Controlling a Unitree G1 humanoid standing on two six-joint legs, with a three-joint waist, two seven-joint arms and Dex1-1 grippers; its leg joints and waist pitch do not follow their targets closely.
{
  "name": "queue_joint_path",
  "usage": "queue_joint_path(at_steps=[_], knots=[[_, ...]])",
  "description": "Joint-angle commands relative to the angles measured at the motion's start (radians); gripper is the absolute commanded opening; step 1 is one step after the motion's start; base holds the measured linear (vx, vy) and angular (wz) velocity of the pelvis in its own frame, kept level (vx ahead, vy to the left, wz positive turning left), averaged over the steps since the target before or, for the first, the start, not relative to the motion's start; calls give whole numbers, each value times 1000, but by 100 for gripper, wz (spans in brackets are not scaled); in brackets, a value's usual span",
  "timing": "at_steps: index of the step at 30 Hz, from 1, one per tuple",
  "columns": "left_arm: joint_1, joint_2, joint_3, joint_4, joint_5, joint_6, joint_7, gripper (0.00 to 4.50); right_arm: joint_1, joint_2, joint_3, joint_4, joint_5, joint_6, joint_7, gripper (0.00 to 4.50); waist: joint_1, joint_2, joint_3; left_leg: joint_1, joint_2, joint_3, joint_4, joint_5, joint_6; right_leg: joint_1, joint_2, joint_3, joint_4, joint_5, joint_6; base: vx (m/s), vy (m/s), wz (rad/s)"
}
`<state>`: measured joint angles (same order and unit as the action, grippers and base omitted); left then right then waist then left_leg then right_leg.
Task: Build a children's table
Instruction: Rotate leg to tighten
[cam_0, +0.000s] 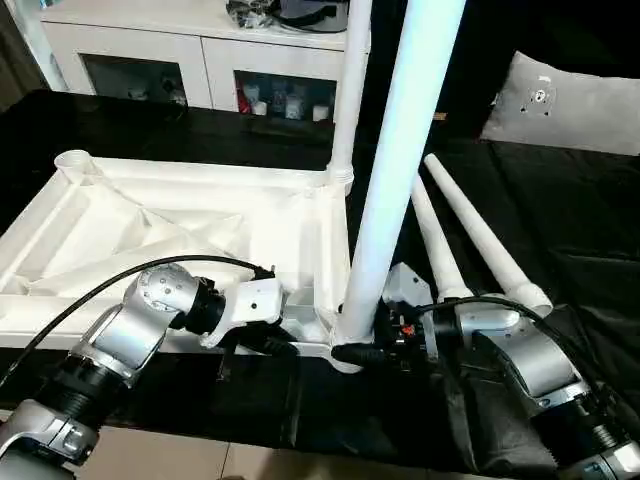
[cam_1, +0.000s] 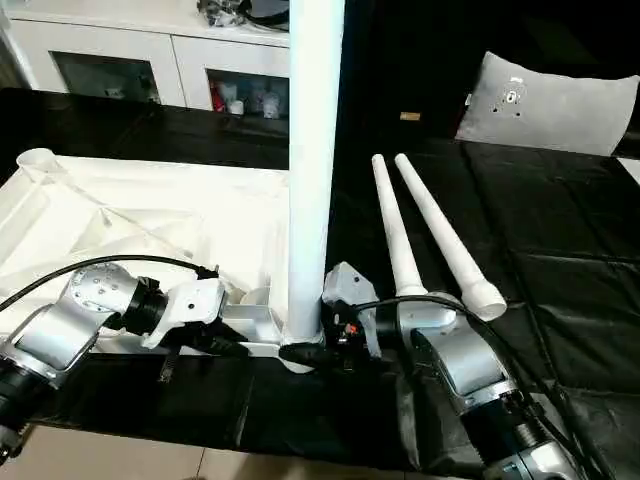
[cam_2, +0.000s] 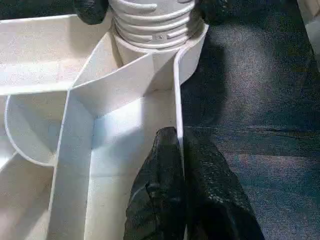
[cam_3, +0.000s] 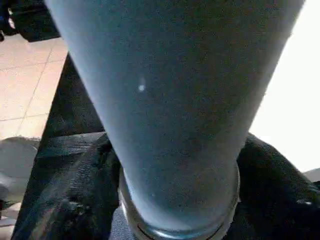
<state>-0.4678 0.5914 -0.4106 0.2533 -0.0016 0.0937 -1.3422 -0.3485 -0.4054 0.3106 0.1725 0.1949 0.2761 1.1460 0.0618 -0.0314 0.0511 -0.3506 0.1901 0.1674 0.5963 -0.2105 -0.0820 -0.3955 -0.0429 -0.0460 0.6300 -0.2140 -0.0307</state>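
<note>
L gripper (cam_2: 182, 165) is pinched tight on the raised rim of the tabletop (cam_0: 200, 215), one finger inside the wall, one outside, at the near edge. Just past its tips along that rim is the near corner socket w/ a leg (cam_0: 400, 160) standing upright in it.

R gripper (cam_3: 175, 200) sits on the other side of that same leg, black fingers (cam_3: 75, 200) either side of the fat bottom end, right at the socket. They hug it close but can't tell if they're actually squeezing or just loose around it.

Tabletop lies upside down on the black cloth (cam_1: 560, 230), ribs up, stretching away from the L gripper. Farther back a 2nd leg (cam_0: 348, 90) stands in the far corner socket.

Beyond the R gripper, 2 spare legs (cam_1: 440, 235) lie side by side on the cloth, thick ends toward it. Way back: grey pillow bag (cam_1: 545, 105) and a white cabinet (cam_0: 150, 55).
</note>
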Motion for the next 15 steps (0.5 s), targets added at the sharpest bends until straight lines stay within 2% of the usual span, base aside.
queue_joint_path(at_steps=[1, 4, 5, 7, 8, 9, 11, 13, 15], knots=[[-7, 0, -29, 2, 20, -21, -25, 0, -1, -9, -4, 1, 8, 6, 10, 293, -1, 5, -60, 0, 40, -6, -62, -74, 41, 60, -88, 54, -69, -52, -213, 0, 0, 0], [-7, 0, -28, 4, 20, -23, -23, 0, 2, -8, -3, -1, 7, 5, 7, 282, -1, 6, -60, 0, 40, -6, -62, -69, 42, 59, -87, 54, -68, -42, -215, 0, 0, 0], [-6, -1, -27, 5, 19, -23, -19, 0, 8, -3, -4, -9, 13, 11, 4, 276, -1, 9, -61, 1, 40, -6, -62, -74, 40, 59, -87, 54, -68, -45, -215, 0, 0, 0], [-4, -4, -23, 3, 13, -17, -15, 0, 17, 3, -5, -18, 22, 21, 1, 274, -1, 8, -60, 1, 40, -6, -62, -75, 40, 60, -87, 54, -68, -46, -216, 0, 0, 0], [-1, -7, -18, -1, 8, -10, -11, 0, 24, 8, -7, -26, 28, 29, -2, 274, -2, 3, -61, 0, 40, -6, -62, -71, 41, 61, -87, 54, -67, -45, -215, 0, 0, 0], [-1, -7, -18, -1, 8, -10, -11, 0, 24, 8, -7, -26, 28, 29, -2, 273, 0, 4, -61, 1, 40, -5, -61, -69, 42, 60, -88, 55, -67, -44, -214, 0, 0, 0], [7, -16, -4, -16, -7, 23, 8, 0, 44, 35, -14, -43, 50, 61, -28, 273, -2, 5, -60, 0, 41, -6, -63, -70, 40, 60, -87, 54, -67, -49, -213, 0, 0, 0], [14, -29, 13, -34, -20, 69, 36, 0, 64, 65, -14, -49, 51, 81, -71, 272, -2, 5, -56, 1, 41, -6, -66, -91, 30, 57, -88, 53, -73, -99, -205, 0, 0, 0], [20, -56, 42, -55, -29, 149, 102, 0, 81, 117, -4, -39, 17, 76, -162, 272, -4, 6, -53, 3, 42, -6, -68, -118, 20, 54, -90, 53, -79, -154, -197, 0, 0, 0]])
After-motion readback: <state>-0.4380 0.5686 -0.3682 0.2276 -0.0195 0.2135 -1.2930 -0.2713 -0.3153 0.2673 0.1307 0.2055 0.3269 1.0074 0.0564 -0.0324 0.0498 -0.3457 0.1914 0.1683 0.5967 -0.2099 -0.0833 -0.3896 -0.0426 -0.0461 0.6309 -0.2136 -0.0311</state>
